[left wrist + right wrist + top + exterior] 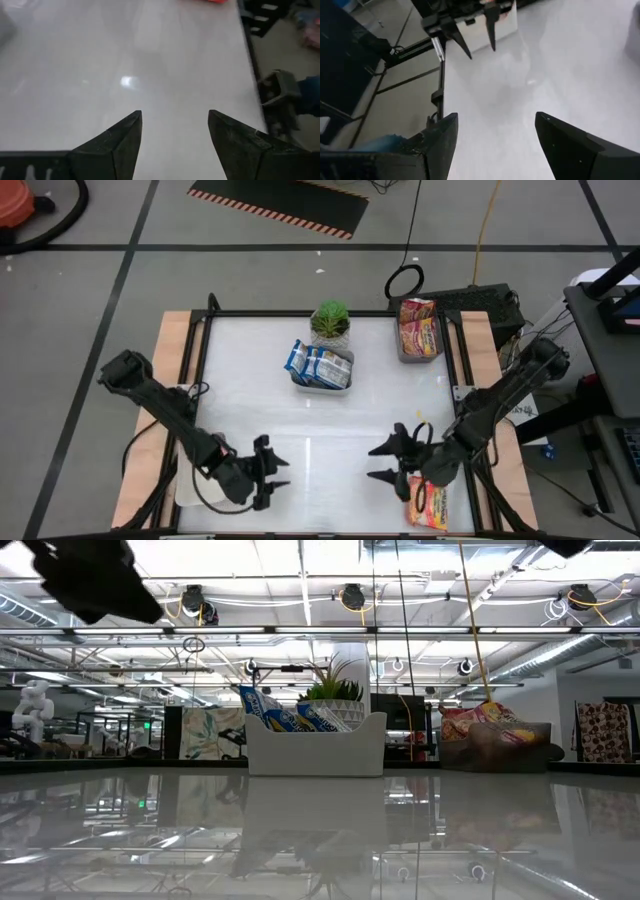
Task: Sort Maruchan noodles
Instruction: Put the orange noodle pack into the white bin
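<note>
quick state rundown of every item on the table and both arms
blue-white plastic ramen packets: standing in white tray
orange-red plastic ramen packets: piled in grey tray
orange packet at near right edge: lying flat
left end effector: open, empty
right end effector: open, empty

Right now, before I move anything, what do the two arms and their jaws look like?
Both arms are dark, near-black jointed links. The left gripper and right gripper each end in two pointed, wedge-shaped black fingers. A black cable loops along the left arm. No markings are legible.
</note>
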You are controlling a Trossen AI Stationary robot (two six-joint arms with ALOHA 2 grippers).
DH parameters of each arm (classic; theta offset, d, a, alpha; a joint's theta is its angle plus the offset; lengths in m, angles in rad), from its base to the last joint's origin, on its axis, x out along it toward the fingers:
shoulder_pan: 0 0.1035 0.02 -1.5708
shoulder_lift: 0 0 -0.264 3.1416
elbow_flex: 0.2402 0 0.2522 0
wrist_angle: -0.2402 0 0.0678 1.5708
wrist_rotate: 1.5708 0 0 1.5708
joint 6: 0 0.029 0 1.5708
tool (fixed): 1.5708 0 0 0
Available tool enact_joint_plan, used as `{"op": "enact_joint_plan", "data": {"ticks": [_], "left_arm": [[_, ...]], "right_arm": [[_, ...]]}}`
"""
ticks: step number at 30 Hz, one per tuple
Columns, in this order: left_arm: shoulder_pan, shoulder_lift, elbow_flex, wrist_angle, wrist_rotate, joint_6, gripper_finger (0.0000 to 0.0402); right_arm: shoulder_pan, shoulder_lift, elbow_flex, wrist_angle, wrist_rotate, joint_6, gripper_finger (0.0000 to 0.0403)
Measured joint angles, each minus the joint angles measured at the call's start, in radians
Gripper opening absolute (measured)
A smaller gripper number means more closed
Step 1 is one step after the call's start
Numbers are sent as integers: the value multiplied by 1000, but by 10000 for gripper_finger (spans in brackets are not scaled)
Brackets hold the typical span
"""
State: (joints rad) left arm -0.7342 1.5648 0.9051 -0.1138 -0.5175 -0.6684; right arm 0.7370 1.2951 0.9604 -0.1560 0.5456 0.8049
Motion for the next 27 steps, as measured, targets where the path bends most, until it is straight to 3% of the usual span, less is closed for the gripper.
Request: {"op": "enact_joint_plan", "data": {"ticks": [4,9,18,27], "left_arm": [[-29,45,0,65,28,-49,232],[-93,59,0,141,39,-120,232],[-259,59,2,289,-182,-162,232],[-359,108,2,372,-347,-189,232]], "right_arm": [[31,77,0,66,-52,111,257],[87,170,9,247,-75,130,256],[172,317,150,292,3,145,241],[232,455,340,204,9,161,212]]}}
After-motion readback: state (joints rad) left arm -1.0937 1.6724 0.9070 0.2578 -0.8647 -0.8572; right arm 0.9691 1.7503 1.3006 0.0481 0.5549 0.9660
